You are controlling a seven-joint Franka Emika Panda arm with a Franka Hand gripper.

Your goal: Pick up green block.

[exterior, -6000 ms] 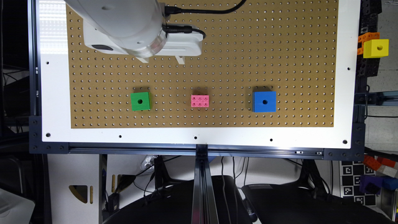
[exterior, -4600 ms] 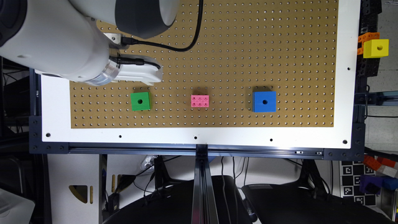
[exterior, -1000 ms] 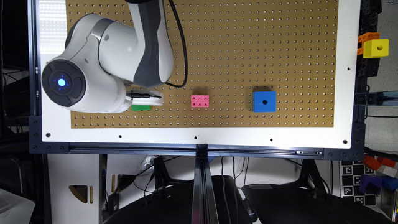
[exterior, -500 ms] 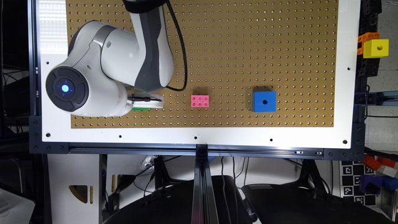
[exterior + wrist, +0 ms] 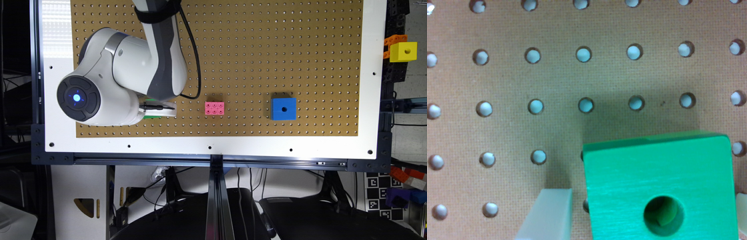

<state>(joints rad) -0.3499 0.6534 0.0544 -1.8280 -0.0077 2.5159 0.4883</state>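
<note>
Green block (image 5: 659,187), round hole on top, sits upright on pegboard (image 5: 577,75).

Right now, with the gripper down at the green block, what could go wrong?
1. One finger stands apart from the green block, so closing may push it sideways before it is held.
2. The other finger barely shows at the frame edge; an off-centre grip could turn the block.
3. The pink brick is the nearest neighbour; a sliding block could drift toward it.
</note>
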